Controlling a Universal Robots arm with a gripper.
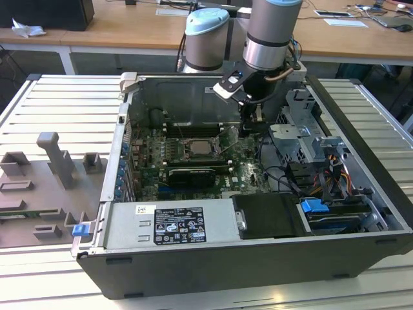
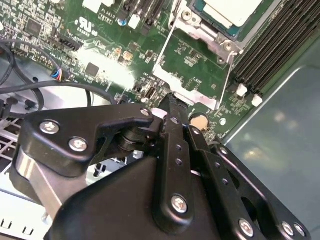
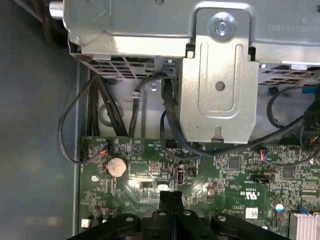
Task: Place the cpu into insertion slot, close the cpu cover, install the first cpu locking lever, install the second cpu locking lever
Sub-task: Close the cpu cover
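Note:
The cpu [image 1: 197, 147] lies flat in the insertion slot [image 1: 182, 143] in the middle of the green board; the second wrist view shows its pale top [image 2: 232, 10] inside the socket's silver rim [image 2: 210, 37]. The cpu cover [image 2: 187, 95] is swung open and stands tilted up on the socket's side towards the exterior view's right [image 1: 227, 143], with green board showing through its window. My gripper [image 1: 250, 124] hangs just beyond the cover's free edge. Its black fingers are shut together with nothing between them, in both wrist views [image 2: 172, 102] [image 3: 170, 197]. Whether the tip touches the cover cannot be told.
A silver drive cage [image 3: 215, 75] with black cables [image 3: 170, 125] rises close to the right of the gripper in the exterior view. Memory slots [image 2: 280, 45] flank the socket, and a black card [image 1: 190, 174] lies in front of it. The power supply [image 1: 171, 226] fills the case's front. A grey fixture [image 1: 58, 161] stands outside the case.

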